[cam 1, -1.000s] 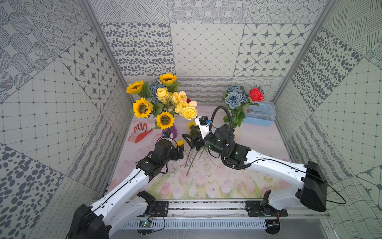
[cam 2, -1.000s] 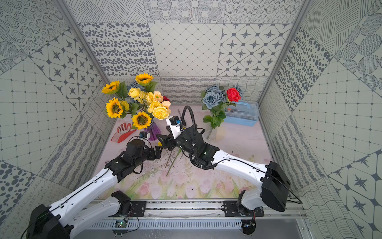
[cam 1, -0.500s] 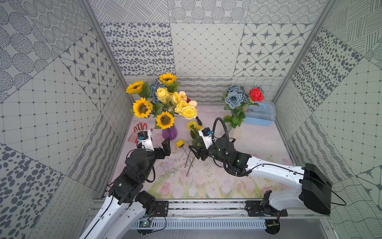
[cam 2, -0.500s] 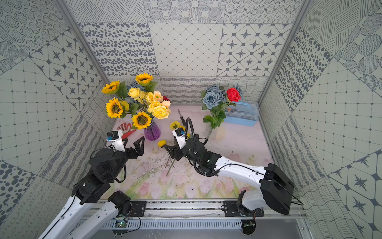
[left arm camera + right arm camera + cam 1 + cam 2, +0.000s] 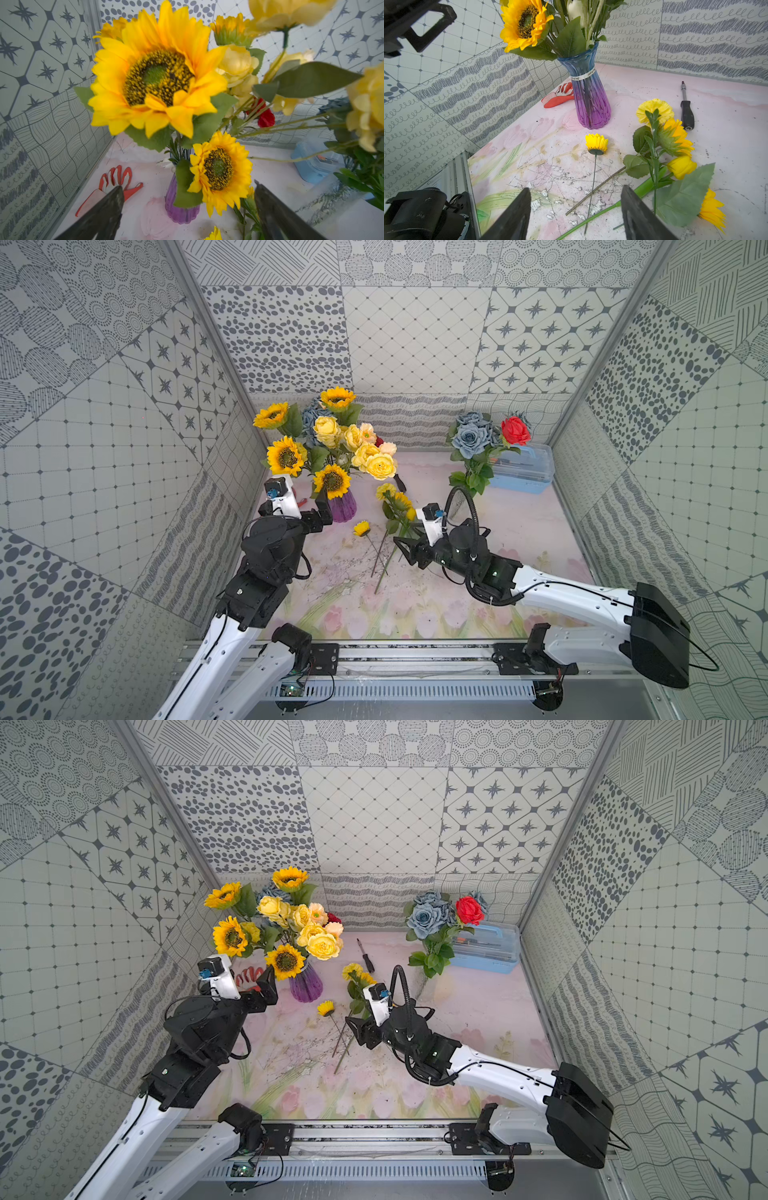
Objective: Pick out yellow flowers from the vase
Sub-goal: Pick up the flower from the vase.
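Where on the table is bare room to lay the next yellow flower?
Bare: the front strip of the mat, and the stretch between the right arm and the blue box. Crowded: beside the purple vase, where picked yellow flowers and a screwdriver lie.

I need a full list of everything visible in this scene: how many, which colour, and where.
Ribbed glass vase: one, purple with blue neck, far left of the table.
Sunflowers: four, yellow with dark centres, in that vase.
Ruffled roses: about four, pale yellow, same vase.
Other blooms: count unclear, peach, grey-blue, red, same vase.
Loose long-stemmed flowers: five, yellow, lying beside the vase.
Second bouquet: grey-blue roses plus one red rose, in a clear vase, far right.
Plastic box: one, light blue, behind that bouquet.
Screwdriver: one, black handle, on the table.
Work glove: one, red and white, table's far-left edge.
Left gripper: one, black, open, facing the purple vase.
Right gripper: one, black, open, above the loose stems.
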Tool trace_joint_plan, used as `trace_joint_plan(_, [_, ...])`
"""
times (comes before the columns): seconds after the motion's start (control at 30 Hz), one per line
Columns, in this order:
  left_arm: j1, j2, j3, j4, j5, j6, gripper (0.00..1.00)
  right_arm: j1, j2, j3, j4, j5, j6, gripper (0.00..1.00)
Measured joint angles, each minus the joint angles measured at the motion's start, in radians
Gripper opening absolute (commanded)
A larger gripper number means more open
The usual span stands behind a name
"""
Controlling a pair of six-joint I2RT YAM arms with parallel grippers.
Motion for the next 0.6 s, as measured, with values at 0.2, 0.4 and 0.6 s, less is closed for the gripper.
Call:
trace_joint_plan(0.2, [0.219,0.1,0.039,0.052,0.122,-0.047,0.98,-0.011,-0.026,-0.017,0.0,0.0,0.004,0.7])
trace_joint_plan(0.4, [0.303,0.176,0.058,0.103,0.258,-0.093,0.97,-0.024,-0.042,-0.03,-0.001,0.007,0.015,0.7])
trace_joint_plan(0.6, [0.314,0.201,0.071,0.158,0.387,-0.117,0.78,-0.035,-0.045,-0.031,-0.001,0.007,0.02,0.69])
